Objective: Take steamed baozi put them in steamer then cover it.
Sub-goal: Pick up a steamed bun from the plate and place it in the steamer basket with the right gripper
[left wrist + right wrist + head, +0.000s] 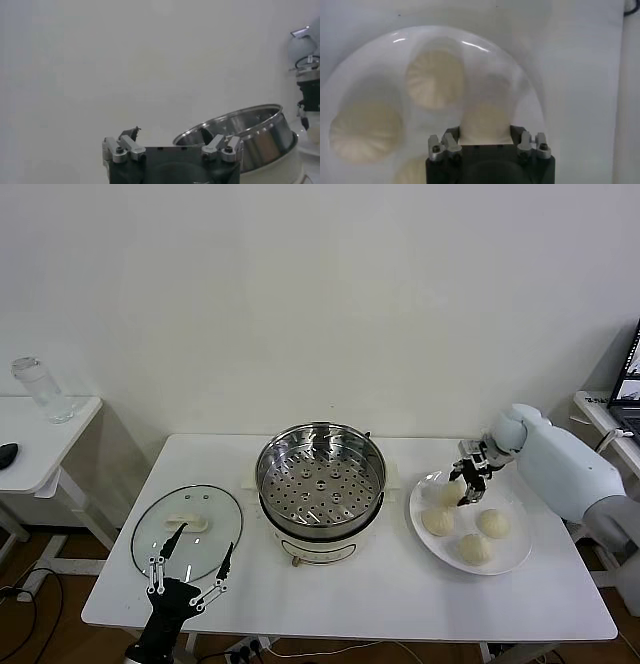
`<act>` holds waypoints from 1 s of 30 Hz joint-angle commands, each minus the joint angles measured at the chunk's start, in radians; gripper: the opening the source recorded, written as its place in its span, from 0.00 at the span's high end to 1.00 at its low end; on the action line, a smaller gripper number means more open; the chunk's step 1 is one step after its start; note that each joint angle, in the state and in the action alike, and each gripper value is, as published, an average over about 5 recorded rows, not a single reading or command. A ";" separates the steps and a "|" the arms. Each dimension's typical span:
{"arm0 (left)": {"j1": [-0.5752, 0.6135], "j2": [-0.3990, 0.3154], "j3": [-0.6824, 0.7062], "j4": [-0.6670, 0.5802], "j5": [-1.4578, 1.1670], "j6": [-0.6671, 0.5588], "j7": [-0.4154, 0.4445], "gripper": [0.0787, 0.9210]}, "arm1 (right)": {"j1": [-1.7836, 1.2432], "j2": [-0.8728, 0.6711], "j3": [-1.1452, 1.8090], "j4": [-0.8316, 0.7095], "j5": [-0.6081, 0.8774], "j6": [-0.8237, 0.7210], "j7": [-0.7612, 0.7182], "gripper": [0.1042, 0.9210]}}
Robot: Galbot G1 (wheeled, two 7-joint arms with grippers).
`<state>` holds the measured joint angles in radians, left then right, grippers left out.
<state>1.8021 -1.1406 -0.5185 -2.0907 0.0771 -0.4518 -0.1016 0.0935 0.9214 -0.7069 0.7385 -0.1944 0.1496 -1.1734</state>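
- Four steamed baozi [438, 521] sit on the white plate [510, 562], right of the steamer [320, 479].
- Directly under the right gripper [467, 480] lies the rear-left bun [485, 122], between narrowing fingers; a firm hold cannot be told.
- Left gripper [190, 569] hovers spread wide over the cover [187, 529], far from the buns.

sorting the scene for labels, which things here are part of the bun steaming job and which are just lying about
Job:
- baozi on the white plate
- steamer, no buns in it yet
- glass cover lying flat on the table
- right gripper at the rear baozi
- left gripper, open by the cover

Lying about:
- glass jar and dark object on the side table
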 commanded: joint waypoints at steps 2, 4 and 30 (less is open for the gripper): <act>-0.001 0.001 0.005 -0.006 0.000 0.000 0.000 0.12 | 0.278 -0.065 -0.184 0.240 0.057 0.203 -0.023 0.28; 0.000 0.001 0.006 -0.008 0.000 -0.002 0.000 0.12 | 0.359 -0.052 -0.234 0.269 0.062 0.264 -0.022 0.28; 0.008 0.004 0.010 -0.032 0.000 -0.015 -0.004 0.12 | 0.397 0.309 -0.394 0.397 -0.169 0.511 0.038 0.29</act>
<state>1.8069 -1.1361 -0.5068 -2.1200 0.0771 -0.4643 -0.1057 0.5369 1.1277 -1.0673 1.1354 -0.2625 0.6026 -1.1464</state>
